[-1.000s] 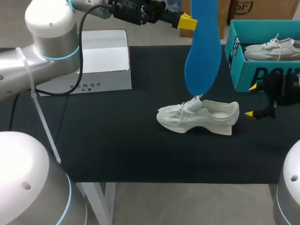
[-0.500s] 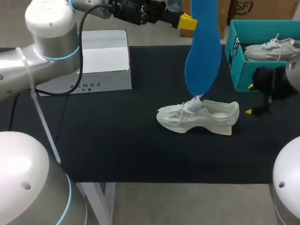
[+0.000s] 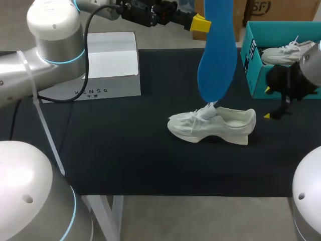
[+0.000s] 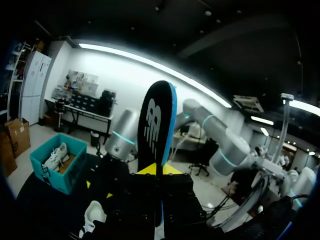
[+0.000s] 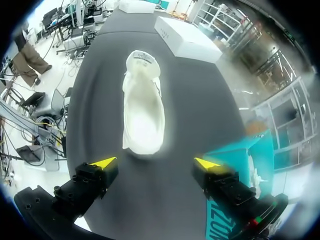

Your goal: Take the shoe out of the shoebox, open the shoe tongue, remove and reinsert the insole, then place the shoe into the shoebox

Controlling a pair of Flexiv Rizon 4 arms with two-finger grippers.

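Hanging upright over the shoe (image 3: 213,125), your insole (image 3: 216,60) was clenched in the left gripper (image 4: 161,170), its lower end above the shoe's tongue. Your right gripper (image 5: 155,162) waited spread and empty beyond the shoe's heel, along its length; I'd judge it nearer for steadying.

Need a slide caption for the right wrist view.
Open right gripper faces the white shoe on the black table, teal shoebox beside it.

White box (image 3: 108,65): one line of dark spaced lettering, front face, left of frame.
Shoebox (image 3: 256,83): large dark letters, side wall, partly hidden.
Insole (image 4: 156,125): white logo on black face.
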